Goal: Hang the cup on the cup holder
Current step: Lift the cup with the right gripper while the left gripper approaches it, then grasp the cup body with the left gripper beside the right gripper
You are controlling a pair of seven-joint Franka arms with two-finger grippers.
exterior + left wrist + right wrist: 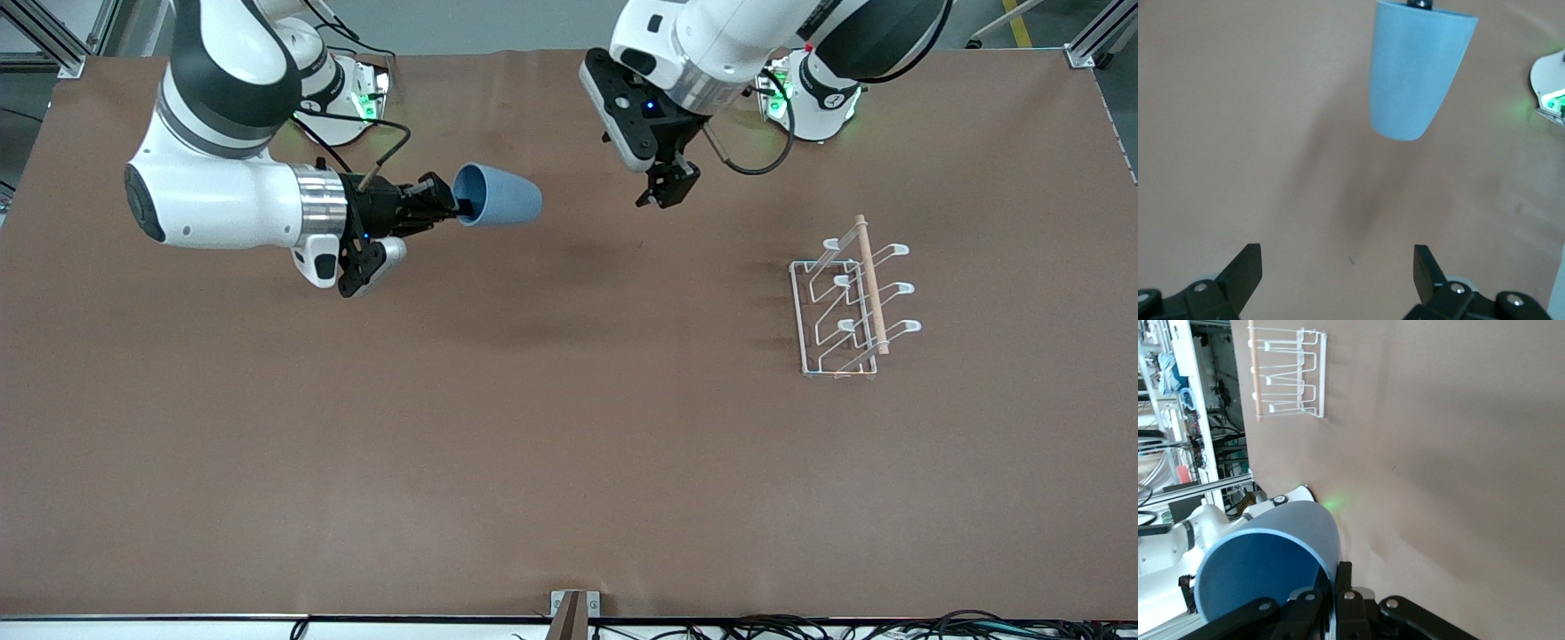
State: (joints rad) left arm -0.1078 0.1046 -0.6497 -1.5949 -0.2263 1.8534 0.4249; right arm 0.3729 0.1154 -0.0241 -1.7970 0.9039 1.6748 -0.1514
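- Your cup [500,196] is up in the air over the desk [444,427], lying on its side, its open mouth turned toward the right arm's wrist and its closed base pointing toward the left arm's end of the desk.
- Your right gripper [455,206] has its jaws clenched on the cup's rim, one finger reaching inside the darker blue interior; the right wrist view shows the rim pinched just above the fingers [1341,587].
- Your left gripper [665,188] hangs over bare desk near the middle, well apart from the cup, with its jaws released and spread wide; nothing sits between them. In its wrist view the cup [1418,67] shows ahead of the fingertips [1245,270].
- Your cup holder [849,302] stands on the desk toward the left arm's end, its wooden bar [871,284] running along the top and its white prongs bare. It is well apart from both grippers.
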